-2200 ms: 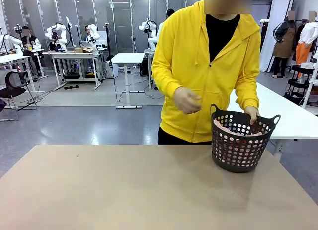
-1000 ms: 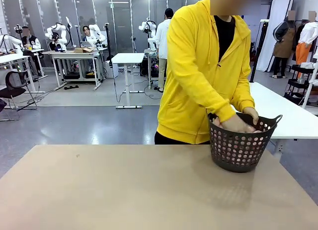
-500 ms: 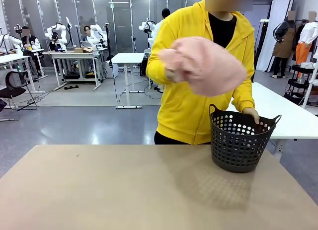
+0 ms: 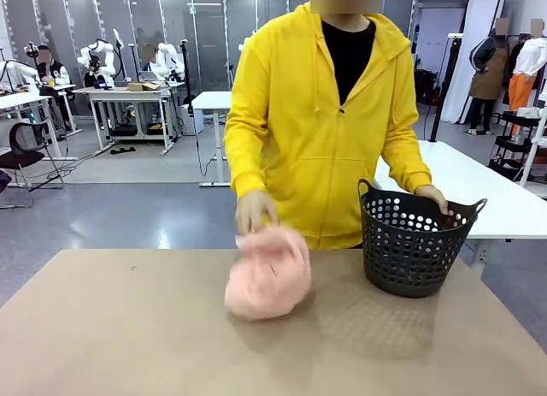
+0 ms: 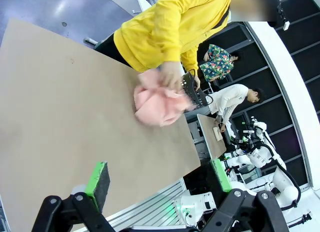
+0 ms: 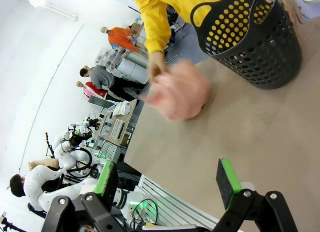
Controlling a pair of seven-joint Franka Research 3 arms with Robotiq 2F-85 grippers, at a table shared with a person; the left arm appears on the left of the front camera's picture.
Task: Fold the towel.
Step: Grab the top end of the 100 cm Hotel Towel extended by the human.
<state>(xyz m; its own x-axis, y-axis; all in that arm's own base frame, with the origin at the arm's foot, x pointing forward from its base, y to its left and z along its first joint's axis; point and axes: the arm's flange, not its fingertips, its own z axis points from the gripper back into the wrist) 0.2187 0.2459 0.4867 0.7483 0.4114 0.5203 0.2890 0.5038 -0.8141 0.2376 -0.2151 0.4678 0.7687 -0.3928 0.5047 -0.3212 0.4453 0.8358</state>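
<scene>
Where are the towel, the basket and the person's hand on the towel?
towel (image 4: 267,285), front view, middle of the bunched cloth.
basket (image 4: 410,263), front view, perforated front wall.
hand (image 4: 255,212), front view, back of the hand above the towel.

— What does the person wear?
— A bright yellow zip-up hoodie (image 4: 299,122) over a black top (image 4: 346,50).
— And the robot?
— Black jointed fingers (image 5: 80,210) with green pads (image 5: 98,178) on the left gripper (image 5: 159,177) and right gripper (image 6: 167,178).

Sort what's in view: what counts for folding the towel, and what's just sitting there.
For the job:
- towel, bunched up, not yet folded
- person's hand at its top
- left gripper and right gripper, both open, holding nothing

Just there:
- dark basket, other hand on its rim
</scene>
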